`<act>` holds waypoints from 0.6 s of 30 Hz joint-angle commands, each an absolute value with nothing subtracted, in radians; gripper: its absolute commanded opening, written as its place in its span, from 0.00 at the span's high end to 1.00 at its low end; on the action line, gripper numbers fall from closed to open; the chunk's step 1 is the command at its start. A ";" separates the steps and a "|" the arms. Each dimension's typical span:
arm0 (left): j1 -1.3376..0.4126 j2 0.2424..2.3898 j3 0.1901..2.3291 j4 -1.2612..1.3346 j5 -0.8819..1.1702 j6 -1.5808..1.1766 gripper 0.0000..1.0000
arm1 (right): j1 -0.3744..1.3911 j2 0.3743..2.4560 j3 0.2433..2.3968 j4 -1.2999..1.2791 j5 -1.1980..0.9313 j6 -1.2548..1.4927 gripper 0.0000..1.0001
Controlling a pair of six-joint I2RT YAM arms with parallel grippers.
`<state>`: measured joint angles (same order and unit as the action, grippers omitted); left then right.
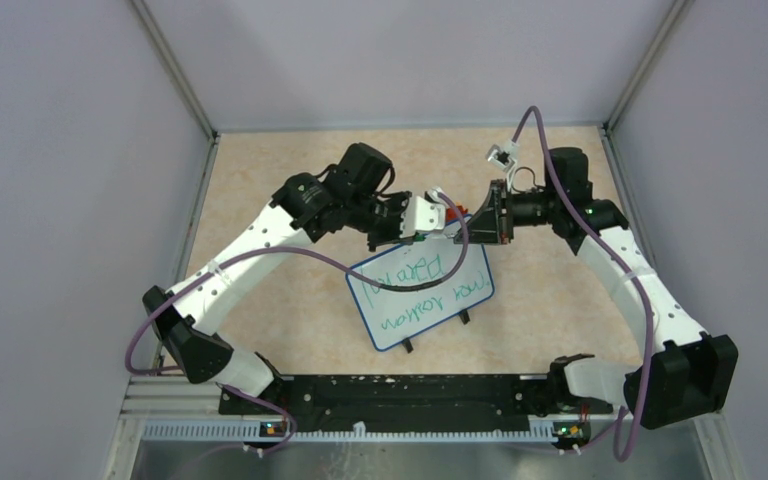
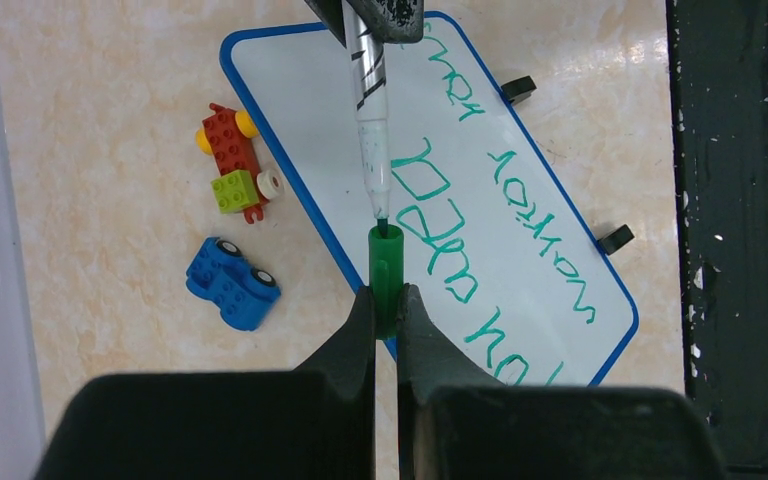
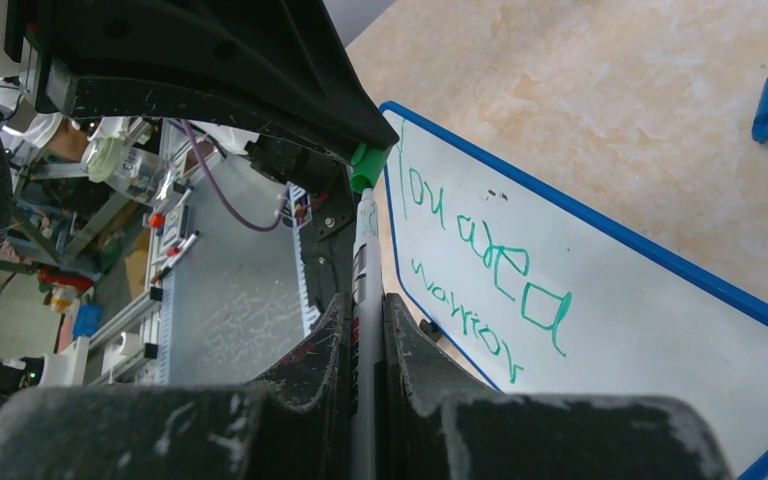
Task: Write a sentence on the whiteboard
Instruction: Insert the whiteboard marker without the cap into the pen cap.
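Your left gripper (image 2: 385, 300) is clamped on a green marker cap (image 2: 384, 262). Your right gripper (image 3: 365, 310) is closed tight around the barrel of a white marker (image 2: 370, 130). The two meet above the far edge of the whiteboard (image 2: 300, 130), with the marker's green tip right at the cap's open mouth.

The blue-rimmed board lies flat and askew at the middle of the table (image 2: 90, 200), between the two arms, with its small black feet on the near edge. The sentence (image 2: 450, 230) runs across it in two lines of green handwriting. The first line reads roughly "You are", followed by boxy letters. The second looks like "narrow" or "warrior" plus a short word, and you cannot be sure which.

Black print bands the marker's barrel, too blurred to read. Just beyond the board's far rim sit a red, yellow and green brick car (image 2: 232, 160) and a blue toy car (image 2: 230, 283), near each other but apart.
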<state>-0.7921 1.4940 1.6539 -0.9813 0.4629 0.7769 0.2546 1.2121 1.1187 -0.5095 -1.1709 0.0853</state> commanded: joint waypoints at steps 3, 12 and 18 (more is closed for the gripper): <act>-0.805 1.484 1.668 -0.983 0.477 0.791 1.00 | 0.271 1.197 1.109 -0.487 -1.162 0.064 1.00; -0.868 1.528 1.681 -0.968 0.321 0.771 1.00 | 0.301 1.209 1.082 -0.449 -1.059 0.098 1.00; -0.900 1.597 1.728 -0.998 0.158 0.721 1.00 | 0.311 1.212 1.057 -0.394 -1.014 0.132 1.00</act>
<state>-0.8719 1.5570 1.6600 -1.0054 0.2646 0.7635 0.2924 1.2137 1.0668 -0.4854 -1.0554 0.1051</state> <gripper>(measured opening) 0.035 0.094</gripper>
